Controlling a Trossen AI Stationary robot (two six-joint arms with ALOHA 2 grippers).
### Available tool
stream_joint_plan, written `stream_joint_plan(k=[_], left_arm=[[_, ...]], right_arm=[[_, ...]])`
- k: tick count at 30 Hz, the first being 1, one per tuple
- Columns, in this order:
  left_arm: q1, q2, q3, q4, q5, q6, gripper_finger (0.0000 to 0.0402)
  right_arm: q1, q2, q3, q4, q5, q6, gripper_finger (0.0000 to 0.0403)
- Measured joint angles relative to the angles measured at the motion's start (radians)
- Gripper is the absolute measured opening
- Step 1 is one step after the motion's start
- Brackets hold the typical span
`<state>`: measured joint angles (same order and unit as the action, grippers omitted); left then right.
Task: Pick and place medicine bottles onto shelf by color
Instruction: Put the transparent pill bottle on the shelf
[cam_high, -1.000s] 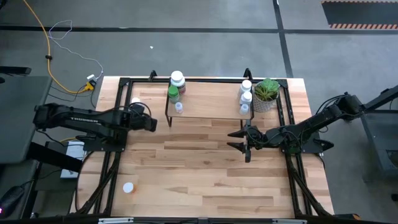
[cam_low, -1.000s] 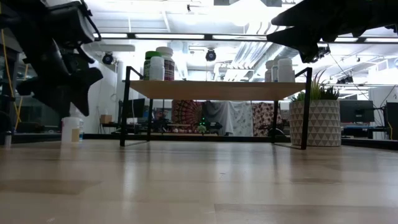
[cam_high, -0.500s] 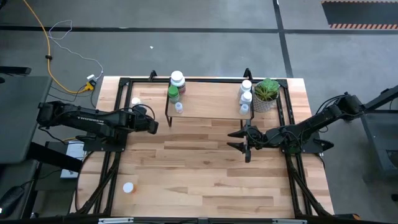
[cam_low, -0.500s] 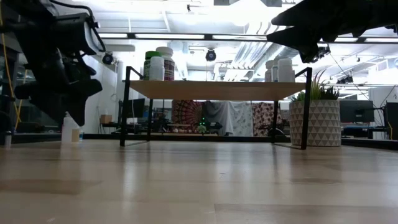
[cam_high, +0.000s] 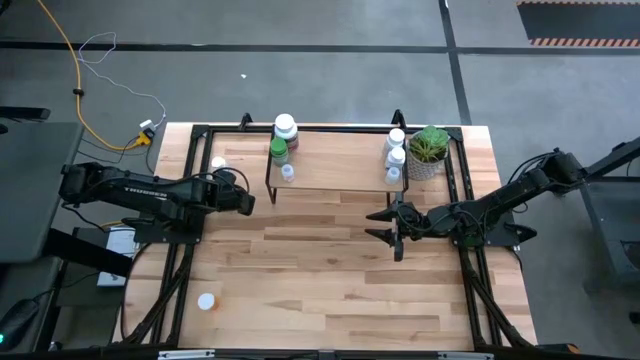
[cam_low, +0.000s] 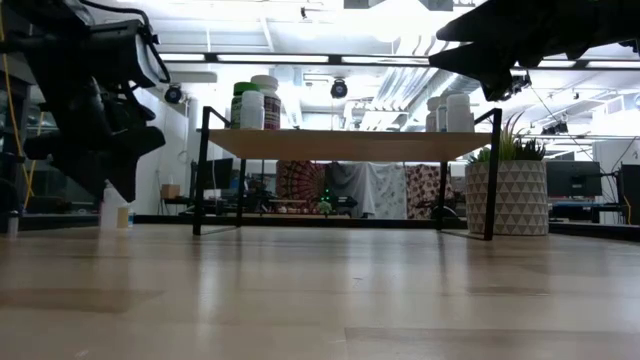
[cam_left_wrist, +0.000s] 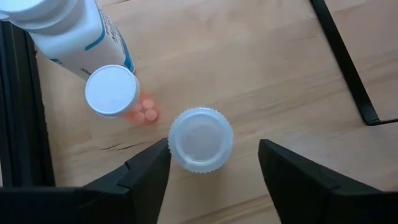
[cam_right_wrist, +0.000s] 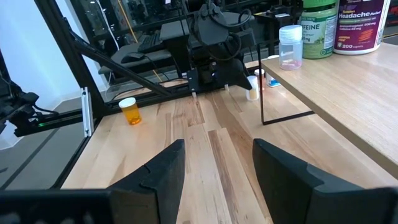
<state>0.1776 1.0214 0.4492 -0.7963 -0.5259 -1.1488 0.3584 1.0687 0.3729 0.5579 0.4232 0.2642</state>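
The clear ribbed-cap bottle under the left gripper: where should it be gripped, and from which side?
Grip the clear ribbed-cap bottle by its round sides just below the cap, coming straight down from above. It seems to stand upright, cap toward the camera, between the open left gripper fingers. The orange bottle stands close on one side, so the descent probably needs to stay centred.

Left gripper (cam_high: 246, 201) has been shifted slightly toward the shelf (cam_high: 335, 158) and lowered over the clear-capped bottle (cam_left_wrist: 201, 139). In the low view, the white bottle (cam_low: 113, 209) is now partly hidden behind it.
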Motion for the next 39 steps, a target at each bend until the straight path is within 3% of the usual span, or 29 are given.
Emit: stream_joint_plan(k=[13, 21, 27, 33, 39], left_arm=[[0.0, 0.0, 0.0, 0.001, -0.01, 0.002, 0.0116], [0.0, -0.001, 0.0, 0.031, -0.001, 0.061, 0.012], [-0.017, -0.006, 0.066, 0.029, 0.037, 0.116, 0.0119], [-0.097, -0.007, 0.126, 0.028, 0.072, 0.131, 0.0118], [-0.221, -0.007, 0.161, 0.007, 0.189, 0.106, 0.0118]], right_arm=[[0.0, 0.0, 0.0, 0.0, 0.002, -0.001, 0.0179], [0.0, 0.0, 0.0, 0.0, 0.002, -0.003, 0.0179], [0.0, 0.0, 0.0, 0.0, 0.002, -0.003, 0.0179], [0.0, 0.0, 0.0, 0.0, 0.001, -0.003, 0.0179], [0.0, 0.0, 0.0, 0.0, 0.001, -0.003, 0.0179]])
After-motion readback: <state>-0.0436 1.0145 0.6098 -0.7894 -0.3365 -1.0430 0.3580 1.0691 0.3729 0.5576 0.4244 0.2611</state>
